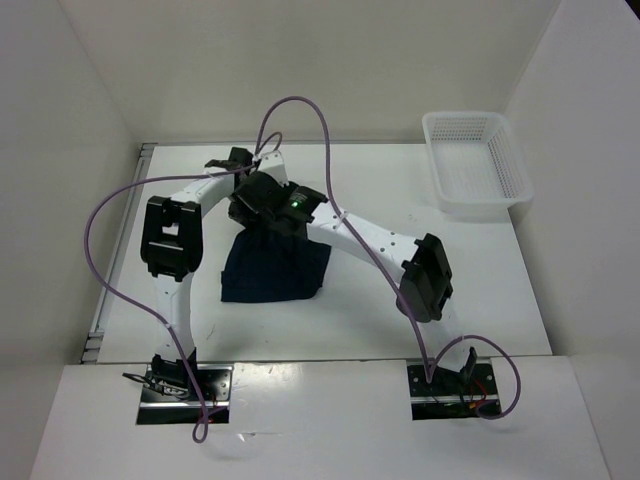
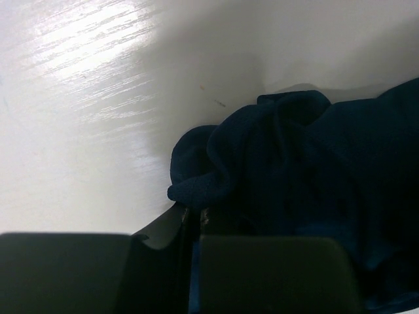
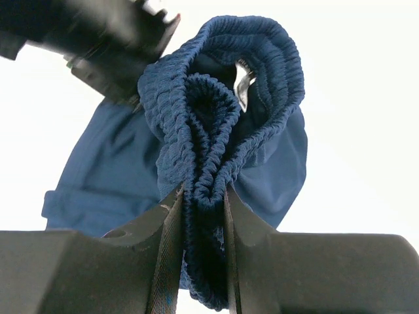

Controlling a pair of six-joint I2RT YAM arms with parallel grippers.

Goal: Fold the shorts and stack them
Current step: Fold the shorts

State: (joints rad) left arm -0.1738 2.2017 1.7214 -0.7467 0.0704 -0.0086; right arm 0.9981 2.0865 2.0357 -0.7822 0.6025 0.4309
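Shorts [image 1: 275,268] are seen at the middle of the desk [image 1: 480,290], gathered at their far end. The right pincer [image 3: 203,191] is clamped on the bunched elastic waistband. The left pincer [image 2: 195,226] seems pressed together beside a fabric edge, though the view is dim.

Even, diffuse overhead light fills the top view: the white table [image 1: 480,290] reads bright, the arms cast only faint, soft shadows, and the shorts [image 1: 272,268] sink to near black. In the left wrist view a streaky glare washes out the tabletop at upper left, and the left gripper [image 2: 194,216] is a dark, unfocused mass. In the right wrist view the background blows out white, the ribbed waistband [image 3: 209,131] is sharp, and the right gripper [image 3: 203,193] is underlit.
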